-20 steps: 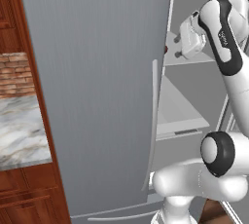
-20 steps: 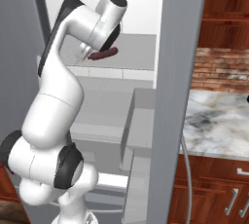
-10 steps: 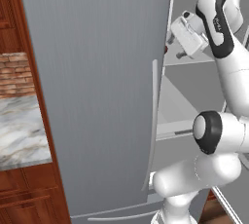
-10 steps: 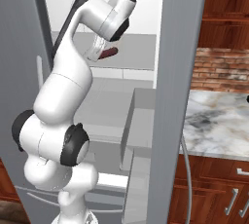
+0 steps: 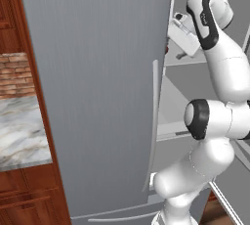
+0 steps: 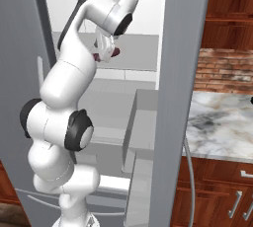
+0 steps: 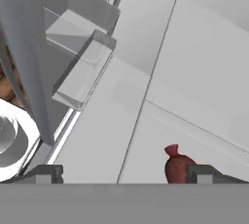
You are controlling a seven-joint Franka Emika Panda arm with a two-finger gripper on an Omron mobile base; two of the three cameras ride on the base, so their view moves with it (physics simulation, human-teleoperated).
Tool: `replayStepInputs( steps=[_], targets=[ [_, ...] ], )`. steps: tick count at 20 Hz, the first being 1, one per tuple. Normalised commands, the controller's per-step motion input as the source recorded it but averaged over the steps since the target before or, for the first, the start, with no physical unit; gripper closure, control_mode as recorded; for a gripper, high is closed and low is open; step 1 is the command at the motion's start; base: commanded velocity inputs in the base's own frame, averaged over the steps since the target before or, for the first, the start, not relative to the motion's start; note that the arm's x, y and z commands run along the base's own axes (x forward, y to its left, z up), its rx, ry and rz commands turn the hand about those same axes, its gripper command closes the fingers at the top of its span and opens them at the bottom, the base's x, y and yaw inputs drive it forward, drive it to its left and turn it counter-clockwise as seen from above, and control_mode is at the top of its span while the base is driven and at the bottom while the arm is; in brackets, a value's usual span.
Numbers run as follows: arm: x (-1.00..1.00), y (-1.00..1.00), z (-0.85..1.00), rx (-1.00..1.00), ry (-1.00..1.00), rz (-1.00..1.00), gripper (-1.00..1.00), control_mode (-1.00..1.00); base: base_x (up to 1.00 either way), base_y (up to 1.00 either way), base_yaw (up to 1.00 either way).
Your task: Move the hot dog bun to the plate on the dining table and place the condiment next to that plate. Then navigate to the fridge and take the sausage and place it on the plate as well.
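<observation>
The fridge (image 5: 97,97) stands open and my arm reaches inside it. A small dark red-brown sausage (image 7: 177,165) lies on a white shelf (image 7: 160,135), just inside my right fingertip (image 7: 202,172). My gripper (image 7: 124,174) is open over that shelf, with nothing between its fingers. In the right base view the gripper (image 6: 105,53) hangs just above the shelf (image 6: 138,60), and one end of the sausage (image 6: 117,51) peeks out behind it. The hot dog bun, the plate, the condiment and the dining table are out of view.
The grey fridge door (image 6: 183,73) stands to the left of the arm. Clear door bins (image 7: 82,72) hang on the other door. A marble counter (image 6: 222,122) over wood cabinets (image 6: 222,196) adjoins the fridge. Lower shelves (image 6: 113,93) sit below the hand.
The arm's elbow has swung up and further into the fridge, bringing the hand over the sausage. The gripper has stayed open and the sausage has not moved.
</observation>
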Motion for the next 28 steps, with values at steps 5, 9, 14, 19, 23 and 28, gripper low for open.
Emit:
replayStepInputs(
  steps=[5, 9, 14, 19, 23, 28],
  targets=[
    [0.03, 0.0, -0.38, -0.11, -0.03, 0.07, -1.0, -1.0, 0.0, 0.0, 0.0],
    [0.24, 0.0, -0.04, -0.03, -0.06, 0.01, -1.0, -1.0, 0.0, 0.0, 0.0],
    [0.58, 0.0, 0.0, 0.0, -0.02, 0.0, -1.0, -1.0, 0.0, 0.0, 0.0],
    [0.71, 0.0, 0.0, 0.0, 0.0, 0.0, -1.0, -1.0, 0.0, 0.0, 0.0],
    [0.53, 0.0, -0.04, 0.0, 0.0, 0.0, -1.0, -1.0, 0.0, 0.0, 0.0],
    [0.23, 0.0, -0.22, 0.0, 0.02, 0.0, -1.0, -1.0, 0.0, 0.0, 0.0]
  ],
)
